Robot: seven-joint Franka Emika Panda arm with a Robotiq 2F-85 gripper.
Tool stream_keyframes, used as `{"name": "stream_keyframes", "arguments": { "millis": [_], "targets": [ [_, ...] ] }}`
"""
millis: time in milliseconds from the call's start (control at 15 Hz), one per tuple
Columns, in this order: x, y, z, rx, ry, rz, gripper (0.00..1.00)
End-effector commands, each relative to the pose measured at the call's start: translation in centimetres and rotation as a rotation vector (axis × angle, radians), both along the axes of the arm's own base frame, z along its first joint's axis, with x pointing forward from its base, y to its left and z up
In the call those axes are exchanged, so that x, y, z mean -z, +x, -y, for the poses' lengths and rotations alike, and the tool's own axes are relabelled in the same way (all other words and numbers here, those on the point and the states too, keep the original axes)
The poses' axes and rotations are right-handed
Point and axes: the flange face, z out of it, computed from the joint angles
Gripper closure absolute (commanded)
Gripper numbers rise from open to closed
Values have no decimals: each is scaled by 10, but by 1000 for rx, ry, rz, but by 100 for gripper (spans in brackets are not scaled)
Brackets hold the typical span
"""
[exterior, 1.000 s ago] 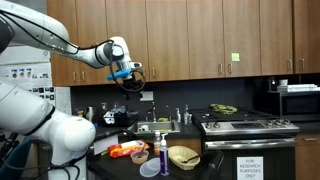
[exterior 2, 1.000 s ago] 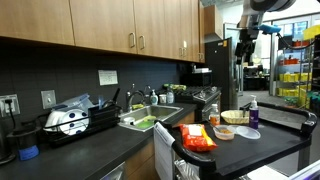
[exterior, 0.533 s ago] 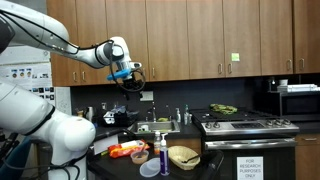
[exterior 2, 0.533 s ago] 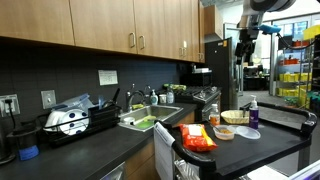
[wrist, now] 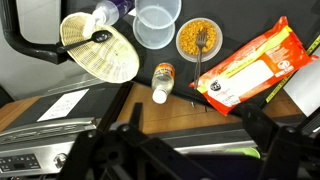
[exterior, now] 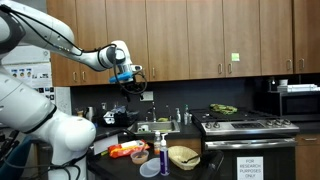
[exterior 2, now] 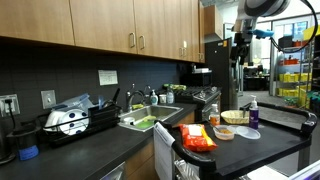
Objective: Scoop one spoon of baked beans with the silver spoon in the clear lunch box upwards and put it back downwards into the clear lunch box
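One white robot arm (exterior: pixel 60 45) reaches high over the kitchen with its black two-fingered gripper (exterior: pixel 132 85) hanging in front of the wooden upper cabinets (exterior: pixel 200 40), well above the dark countertop (exterior: pixel 120 165); it also shows at the top of an exterior view (exterior 2: pixel 240 55). In the wrist view the gripper (wrist: pixel 185 150) fills the lower edge, its fingers (wrist: pixel 105 145) spread wide apart and holding nothing. Far below it, the round clear lunch box of orange-brown baked beans (wrist: pixel 198 38) stands upright on the black cart, and the silver spoon (wrist: pixel 200 45) rests in the beans with its handle sticking out over the rim toward the gripper's side. Just beside the box on one side lies a shiny orange and red snack bag (wrist: pixel 255 65), flat on the black cart; on the other side a stack of empty clear plastic containers (wrist: pixel 157 25) touches or nearly touches it. A small bottle with a yellow label (wrist: pixel 160 83) stands upright near the containers. Further along sits a round woven straw basket (wrist: pixel 100 50), with a purple bottle (wrist: pixel 118 10) at its edge. In an exterior view the lunch box (exterior 2: pixel 225 131) sits between the snack bag (exterior 2: pixel 197 138) and the straw basket (exterior 2: pixel 235 117), the purple bottle (exterior 2: pixel 253 110) standing in front of them
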Motion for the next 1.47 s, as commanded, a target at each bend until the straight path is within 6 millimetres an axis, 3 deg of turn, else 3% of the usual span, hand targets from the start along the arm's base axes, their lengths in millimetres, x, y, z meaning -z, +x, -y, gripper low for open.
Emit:
{"name": "stream_keyframes", "arguments": {
  "millis": [0,200,800,1400],
  "targets": [
    [5,27,-15,-20,-27,3,0],
    [17,44,-27,-34,-33,-10,0],
    [88,82,-60,-87,-20,-83,0],
    [163,104,-89,-103,-13,-85,0]
  ]
}}
